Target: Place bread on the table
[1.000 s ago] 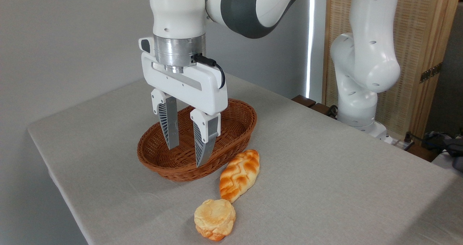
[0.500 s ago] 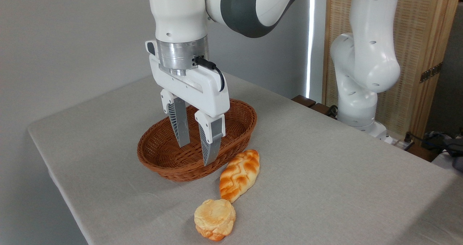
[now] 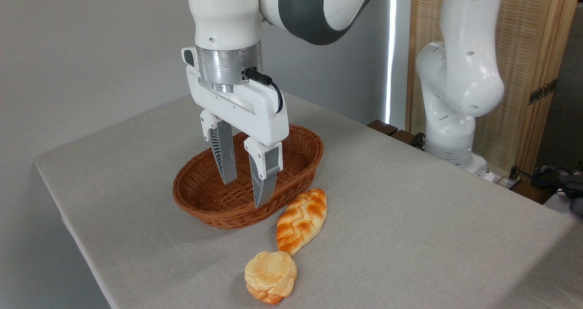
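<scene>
Bread [image 3: 270, 276] on table [image 3: 410, 236], well below-right of pincer [image 3: 246, 193]; pincer fully open, empty, over basket [image 3: 291, 172].

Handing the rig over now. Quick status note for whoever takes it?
Gripper: open, holding nothing, hanging over the basket, fingers clear of both breads.
Bun: flat on the table near the front edge, outside the basket.
Loaf: also on the table, between bun and basket, its near tip at the bun.
Basket looks empty.
Done: bread is on the table.
Left: nothing visible but pulling the arm clear.
</scene>
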